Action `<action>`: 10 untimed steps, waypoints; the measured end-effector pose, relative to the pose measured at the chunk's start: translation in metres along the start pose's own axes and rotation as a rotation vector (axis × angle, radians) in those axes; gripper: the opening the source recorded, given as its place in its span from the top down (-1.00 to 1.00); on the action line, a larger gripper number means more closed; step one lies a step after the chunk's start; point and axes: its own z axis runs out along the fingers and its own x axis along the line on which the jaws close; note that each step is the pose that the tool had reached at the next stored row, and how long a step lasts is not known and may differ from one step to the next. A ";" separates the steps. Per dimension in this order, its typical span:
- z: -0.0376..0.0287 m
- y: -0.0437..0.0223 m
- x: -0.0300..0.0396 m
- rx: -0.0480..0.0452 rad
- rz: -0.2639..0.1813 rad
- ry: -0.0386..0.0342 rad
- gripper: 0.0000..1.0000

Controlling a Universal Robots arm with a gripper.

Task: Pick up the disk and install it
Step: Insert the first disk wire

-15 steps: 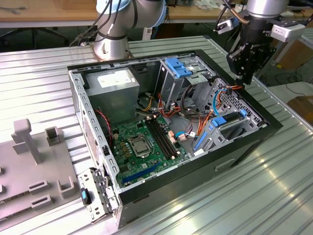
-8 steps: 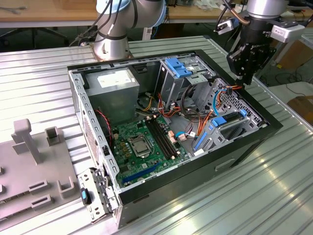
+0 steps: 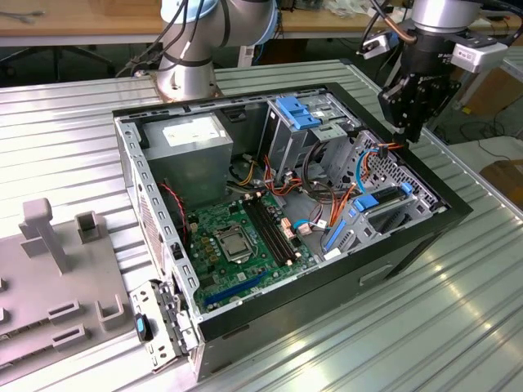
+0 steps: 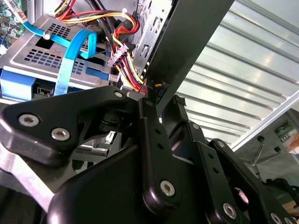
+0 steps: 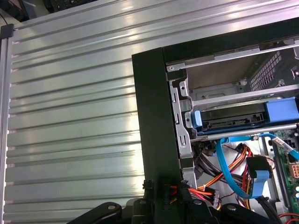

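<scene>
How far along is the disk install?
The disk already sits in its bay, blue rails at its sides. The hand hangs at the case edge by the coloured wires. Whether the disk is latched or cabled I cannot tell.

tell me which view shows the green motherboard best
The exterior view: nearly the whole green motherboard shows from above. Both wrist views catch just a green edge of it.
</scene>
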 end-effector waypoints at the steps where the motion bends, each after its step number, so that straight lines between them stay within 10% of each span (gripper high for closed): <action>1: 0.0000 0.0000 0.0000 0.0000 0.000 0.0000 0.37; 10: 0.0005 -0.0001 -0.0001 -0.0001 0.000 0.0000 0.52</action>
